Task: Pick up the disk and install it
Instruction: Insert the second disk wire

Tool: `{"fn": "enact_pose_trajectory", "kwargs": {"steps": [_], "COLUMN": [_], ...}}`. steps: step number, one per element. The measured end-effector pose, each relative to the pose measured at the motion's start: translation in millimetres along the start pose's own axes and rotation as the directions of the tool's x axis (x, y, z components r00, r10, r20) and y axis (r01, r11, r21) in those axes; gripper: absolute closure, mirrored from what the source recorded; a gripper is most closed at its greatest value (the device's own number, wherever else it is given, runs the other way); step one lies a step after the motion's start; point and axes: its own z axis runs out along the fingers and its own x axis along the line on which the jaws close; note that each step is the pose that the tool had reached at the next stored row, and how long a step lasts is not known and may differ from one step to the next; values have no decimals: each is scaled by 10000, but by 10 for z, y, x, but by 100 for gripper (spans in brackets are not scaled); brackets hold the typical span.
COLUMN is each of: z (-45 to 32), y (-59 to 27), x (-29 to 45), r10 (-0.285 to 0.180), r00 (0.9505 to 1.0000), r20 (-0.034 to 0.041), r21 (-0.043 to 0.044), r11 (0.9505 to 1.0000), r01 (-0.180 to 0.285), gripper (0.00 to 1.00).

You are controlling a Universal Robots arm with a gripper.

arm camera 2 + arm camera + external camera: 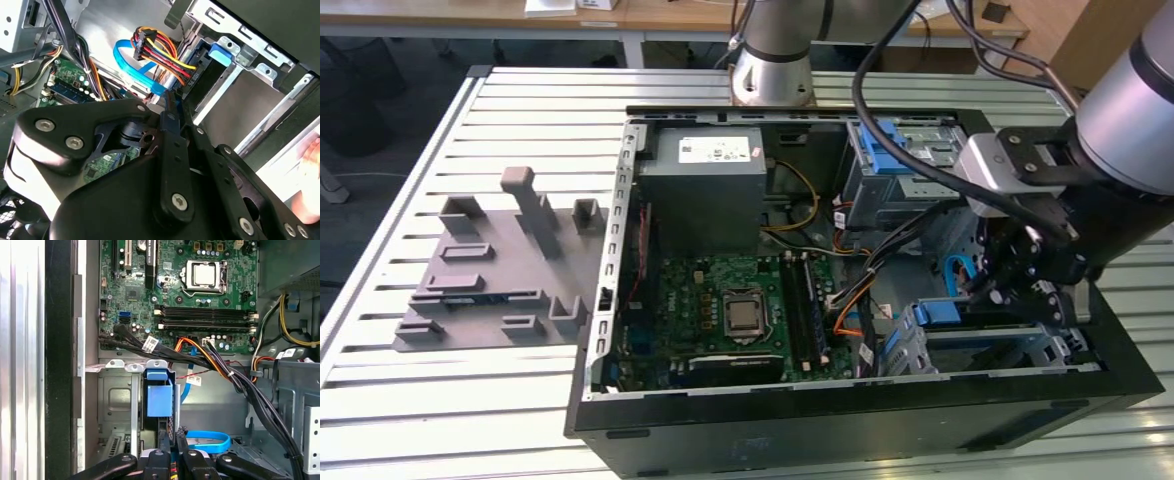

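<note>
At about four o'clock inside the computer case (854, 415) in the exterior view, the gripper (173, 439) is hovering just beside the drive cage (117, 405), fingers nearly together and apparently pinching something thin. The disk (159, 400) is seemingly sitting edge-on in that cage, its blue carrier end facing the fingers. Pressing squarely on that end, clear of the blue data cable (210, 441), is looking wisest.

Open computer case (854, 420) on slatted table (400, 400), green motherboard (720, 310), grey power supply (707, 185), grey fixture plate (494, 290) beside it
</note>
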Motion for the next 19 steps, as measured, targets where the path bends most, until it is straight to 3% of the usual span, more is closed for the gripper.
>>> {"fn": "enact_pose_trajectory", "kwargs": {"steps": [19], "z": [40], "y": [0], "x": [38], "r10": [30], "r00": [10000], "r20": [-1], "r21": [3], "r11": [10000], "r01": [-30], "gripper": [84]}}
